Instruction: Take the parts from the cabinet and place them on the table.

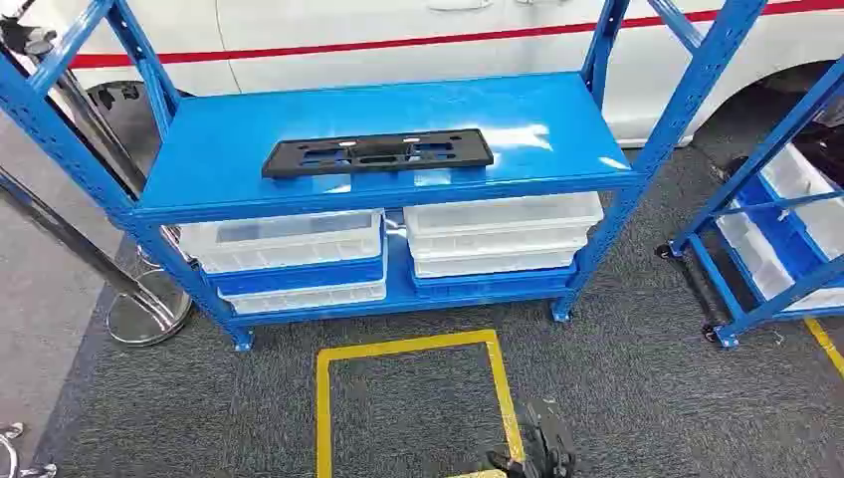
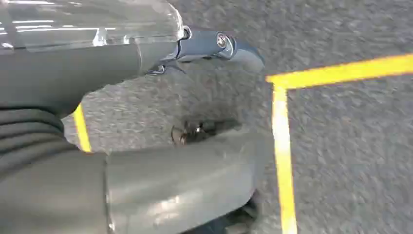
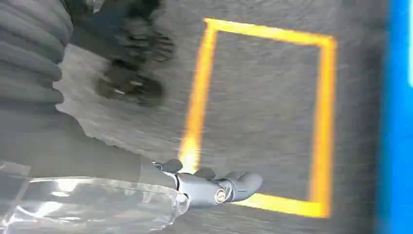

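A long black plastic part [image 1: 378, 152] lies flat on the top shelf of the blue cabinet [image 1: 249, 124], near its front edge. My left hand [image 2: 122, 68] hangs low over grey carpet, with its thick thumb [image 2: 185, 185] and a finger [image 2: 221, 44] held apart and nothing between them. In the right wrist view my right hand [image 3: 97, 161] also hangs over the carpet beside a yellow floor square, with a finger [image 3: 224, 187] stretched out and nothing in it. Both hands are far below the black part.
Several white lidded bins [image 1: 498, 234] fill the cabinet's lower shelves. A yellow taped square [image 1: 413, 398] marks the carpet in front. A second blue rack on wheels [image 1: 771, 224] stands at the right, a chrome post base [image 1: 149, 309] at the left, and a white car [image 1: 398, 30] behind.
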{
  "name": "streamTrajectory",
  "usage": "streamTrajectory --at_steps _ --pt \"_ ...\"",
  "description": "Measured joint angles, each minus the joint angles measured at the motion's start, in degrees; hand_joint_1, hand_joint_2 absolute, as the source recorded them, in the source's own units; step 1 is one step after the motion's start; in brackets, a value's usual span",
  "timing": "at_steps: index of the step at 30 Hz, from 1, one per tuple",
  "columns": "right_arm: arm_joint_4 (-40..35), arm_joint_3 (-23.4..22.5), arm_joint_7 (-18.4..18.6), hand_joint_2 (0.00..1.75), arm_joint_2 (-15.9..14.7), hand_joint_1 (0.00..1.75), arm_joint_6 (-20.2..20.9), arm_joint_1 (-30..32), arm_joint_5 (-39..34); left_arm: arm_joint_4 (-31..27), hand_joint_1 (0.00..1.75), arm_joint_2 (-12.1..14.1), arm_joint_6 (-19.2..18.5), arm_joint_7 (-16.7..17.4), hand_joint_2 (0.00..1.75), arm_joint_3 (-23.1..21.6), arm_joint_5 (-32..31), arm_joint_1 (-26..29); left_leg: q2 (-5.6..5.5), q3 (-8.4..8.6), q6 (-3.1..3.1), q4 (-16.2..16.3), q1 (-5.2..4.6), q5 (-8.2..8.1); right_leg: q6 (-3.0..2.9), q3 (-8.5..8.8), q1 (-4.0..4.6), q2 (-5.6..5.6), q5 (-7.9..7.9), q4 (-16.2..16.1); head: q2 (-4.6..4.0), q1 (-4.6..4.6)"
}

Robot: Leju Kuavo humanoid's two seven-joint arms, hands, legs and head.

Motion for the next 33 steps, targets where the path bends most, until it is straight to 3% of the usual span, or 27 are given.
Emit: streamTrajectory --at_steps 1,4,6,7,9,10,11,12,14,15,16,19,20,21,22,24,25,26,27,30,31,33 --pt "-0.24 0.88 -0.33 1.75 0.39 0.0 -0.66 -1.2 1.12 0.24 0.0 -0.11 -0.26 -0.2 0.0 0.69 -0.63 -0.39 -0.08 0.3 0.33 -0.93 -0.34 -0.09 0.43 -0.31 0.32 0.05 0.01 0.35 0.0 0.02" --pt "-1.07 3.94 -0.74 1.75 1.27 0.0 -3.26 -3.57 5.01 0.65 0.0 -0.55 -0.87 -0.72 0.0 2.07 -2.02 -0.67 -0.16 -0.17 1.15 -0.67 -0.55 0.23 1.33 -0.43 0.21 0.03 0.51 -0.15 0.0 0.0" --pt "-1.96 6.02 -0.74 1.75 1.55 0.0 -5.41 -4.73 7.96 0.87 0.0 -0.94 -1.18 -1.0 0.0 2.68 -2.79 -0.89 -0.05 0.11 2.16 -1.62 -0.19 0.92 1.88 -0.93 -0.01 -0.01 -0.76 1.24 0.0 0.04" --pt "-2.36 6.91 -0.65 1.75 1.7 0.0 -6.41 -5.37 9.4 0.98 0.0 -1.01 -1.35 -1.14 0.0 3.08 -3.1 -1.18 -0.01 -0.02 2.68 -1.63 -0.21 0.98 1.97 -2.53 0.02 -0.04 -2.93 4.59 0.0 0.04" --pt "-3.47 8.58 -0.31 1.75 1.9 0.0 -8.43 -6.15 12.9 1.16 0.0 -1.11 -1.57 -1.31 0.0 3.65 -3.67 -1.58 0.0 -0.16 2.82 -1.6 -0.37 0.99 2.24 -6.86 0.0 -0.04 -6.98 13.6 0.0 0.02" --pt "-4.09 9.16 -0.11 1.75 2.03 0.0 -9.29 -6.3 14.65 1.22 0.0 -1.22 -1.68 -1.44 0.0 3.84 -4.06 -1.67 -0.01 -0.17 2.88 -1.56 -0.46 0.95 2.31 -8.64 0.01 -0.05 -7.75 17.13 0.0 0.04" --pt "-4.78 9.63 0.22 1.75 2.12 0.0 -10.11 -6.39 16.38 1.29 0.0 -1.27 -1.79 -1.51 0.0 4.1 -4.28 -1.76 -0.05 -0.12 2.89 -1.51 -0.48 0.94 2.28 -9.01 0.01 -0.05 -7.11 17.69 0.0 0.02" --pt "-5.52 10.09 0.48 1.75 2.23 0.0 -10.86 -6.52 18.17 1.42 0.0 -1.35 -1.88 -1.57 0.0 4.37 -4.61 -1.83 -0.1 -0.03 2.91 -1.48 -0.51 0.89 2.17 -8.25 0.01 -0.05 -5.31 15.88 0.0 0.04" --pt "-7.4 10.84 0.94 1.75 2.47 0.0 -12.49 -7.18 22.02 1.59 0.0 -1.64 -2.16 -1.66 0.0 4.67 -5.2 -2.02 -0.17 0.16 2.69 -1.25 -0.59 0.69 1.51 -3.77 0.09 -0.06 0.25 6.11 0.0 0.02" --pt "-8.02 11.04 1.12 1.75 2.49 0.0 -13.01 -7.48 23.22 1.62 0.0 -1.79 -2.18 -1.66 0.0 4.72 -5.27 -2.08 -0.17 0.16 2.59 -1.2 -0.62 0.6 1.14 -2.22 0.18 -0.08 1.7 2.73 0.0 0.04" --pt "-9.26 11.56 1.51 1.75 2.58 0.0 -14.13 -8.19 25.75 1.77 0.0 -2.03 -2.21 -1.73 0.0 4.98 -5.66 -2.35 -0.12 -0.2 2.15 -0.74 -1.09 0.34 0.82 -1.35 0.6 -0.15 0.91 0.35 0.0 0.02" --pt "-12.24 12.59 2.32 1.75 2.82 0.0 -16.31 -8.73 31.5 2.01 0.0 -2.32 -2.36 -1.81 0.0 5.53 -6.45 -2.82 0.03 -0.22 1.36 -1.19 -0.84 0.61 0.58 -1.68 0.75 0.07 0.93 0.41 0.0 0.0" --pt "-13.01 12.85 2.58 1.75 2.86 0.0 -16.79 -8.85 33.01 2.03 0.0 -2.36 -2.38 -1.86 0.0 5.64 -6.56 -3.02 0.02 -0.16 1.05 -1.12 -1.16 0.5 0.19 -1.53 0.18 0.13 1.19 -0.1 0.0 0.0" --pt "-14.1 13.16 2.8 1.75 3.12 0.0 -17.55 -9.01 35.13 2.03 0.0 -2.36 -2.4 -1.9 0.0 5.79 -6.75 -3.06 -0.1 -0.54 0.72 -0.12 -0.85 -0.42 -0.1 -1.24 0.05 0.0 1.38 -0.46 0.0 0.0" --pt "-15.04 13.35 3.04 1.75 3.3 0.0 -18.25 -9.31 36.88 2.05 0.0 -2.38 -2.56 -1.97 0.0 5.92 -7.04 -3.2 -0.11 -1.74 0.51 2.44 -0.79 -2.26 -0.48 -1.29 -0.02 -0.09 1.42 -0.5 0.0 -0.02" --pt "-16.94 13.96 3.63 1.75 3.58 0.0 -19.69 -9.78 40.72 2.23 0.0 -2.43 -2.78 -1.97 0.0 6.12 -7.61 -3.42 -0.09 -5.88 0.04 11.3 -0.49 -6.43 -0.68 -1.41 0.06 -0.08 1.4 -0.43 0.0 0.0" --pt "-17.75 14.25 3.89 1.75 3.6 0.0 -20.37 -9.86 42.51 2.36 0.0 -2.49 -2.86 -1.97 0.0 6.2 -7.67 -3.44 -0.09 -7.67 -0.16 15.02 -0.4 -7.57 -0.72 -1.43 0.08 -0.09 1.37 -0.36 0.0 0.0" --pt "-18.7 14.51 4.13 1.75 3.63 0.0 -20.96 -9.87 44.59 2.45 0.0 -2.56 -2.91 -1.97 0.0 6.36 -7.86 -3.44 -0.08 -8.53 -0.29 16.66 -0.3 -7.4 -0.73 -1.43 0.08 -0.09 1.33 -0.26 0.0 0.0" --pt "-19.56 14.71 4.53 1.75 3.63 0.0 -21.64 -9.87 46.38 2.51 0.0 -2.62 -2.97 -1.97 0.0 6.44 -8.26 -3.46 -0.08 -8.01 -0.37 15.31 -0.19 -5.83 -0.69 -1.42 0.06 -0.06 1.25 -0.16 0.0 0.0" --pt "-22.66 15.08 5.48 1.75 3.97 0.0 -23.88 -10.28 52.11 2.53 0.0 -2.73 -3.12 -1.94 0.0 6.7 -8.85 -3.93 -0.07 -1.81 -0.17 1.78 0.07 1.48 -0.21 -1.28 -0.02 0.16 0.92 0.3 0.0 0.0" --pt "-23.71 15.12 5.77 1.75 4.04 0.0 -24.82 -10.63 54.14 2.62 0.0 -2.91 -3.23 -1.86 0.0 6.9 -9.16 -4.29 -0.17 -0.95 0.02 -0.04 -0.29 0.54 0.13 -1.56 0.4 0.19 0.81 0.51 0.0 -0.02" --pt "-25.6 15.17 6.3 1.75 4.11 0.0 -26.05 -10.83 57.79 2.73 0.0 -3.19 -3.26 -1.62 0.0 7.08 -9.64 -4.66 -0.3 -1.17 0.62 -0.41 -0.38 0.68 0.66 -1.84 0.36 0.18 1.05 0.49 0.0 0.0"
